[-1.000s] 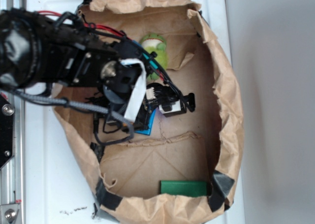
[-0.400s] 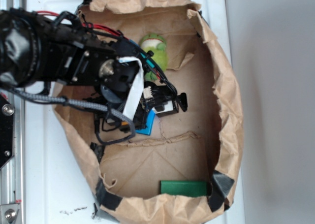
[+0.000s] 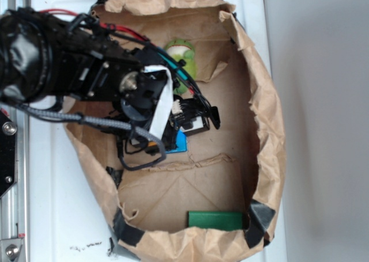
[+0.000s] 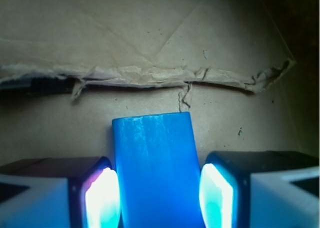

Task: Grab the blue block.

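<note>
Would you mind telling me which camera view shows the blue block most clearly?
The wrist view: the blue block fills the centre, lying between the gripper fingers on brown paper. In the exterior view only a small blue corner peeks out beneath the arm.

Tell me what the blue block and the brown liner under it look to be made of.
Blue block: probably painted wood or hard plastic; smooth faces with faint streaks and a soft sheen, crisp edges. Brown liner: kraft paper, matte, judging by creases, a torn ragged edge and a crumpled rim.
</note>
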`<state>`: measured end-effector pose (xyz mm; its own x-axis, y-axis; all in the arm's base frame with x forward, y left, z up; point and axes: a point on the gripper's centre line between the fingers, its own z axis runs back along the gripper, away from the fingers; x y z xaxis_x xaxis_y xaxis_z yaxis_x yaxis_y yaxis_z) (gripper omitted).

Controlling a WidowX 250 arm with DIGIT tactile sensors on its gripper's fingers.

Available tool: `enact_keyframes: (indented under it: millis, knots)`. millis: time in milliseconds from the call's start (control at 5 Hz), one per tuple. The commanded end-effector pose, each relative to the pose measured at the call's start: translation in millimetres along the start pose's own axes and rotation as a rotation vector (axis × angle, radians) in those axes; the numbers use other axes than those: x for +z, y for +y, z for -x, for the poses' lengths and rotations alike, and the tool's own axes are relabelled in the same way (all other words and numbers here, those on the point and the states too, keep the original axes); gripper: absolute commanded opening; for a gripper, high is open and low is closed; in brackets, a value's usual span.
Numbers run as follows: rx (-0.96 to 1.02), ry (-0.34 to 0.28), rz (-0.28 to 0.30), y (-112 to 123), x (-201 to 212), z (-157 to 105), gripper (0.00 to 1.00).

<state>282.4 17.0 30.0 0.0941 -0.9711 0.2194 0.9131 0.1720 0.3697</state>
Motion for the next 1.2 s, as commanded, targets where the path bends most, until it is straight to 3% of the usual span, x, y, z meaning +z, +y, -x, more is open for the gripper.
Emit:
enact_keyframes:
  millis: [0,200,600,1000]
  knots:
    - [0.199,0.022,0.030,18.1,9.9,-15.5,0.00]
    - [0.314,0.033,0.069,33.4,19.4,-19.5,0.00]
    - [0.647,0.066,0.158,61.4,33.8,6.5,0.00]
    - [0.829,0.035,0.122,55.7,53.4,16.2,0.00]
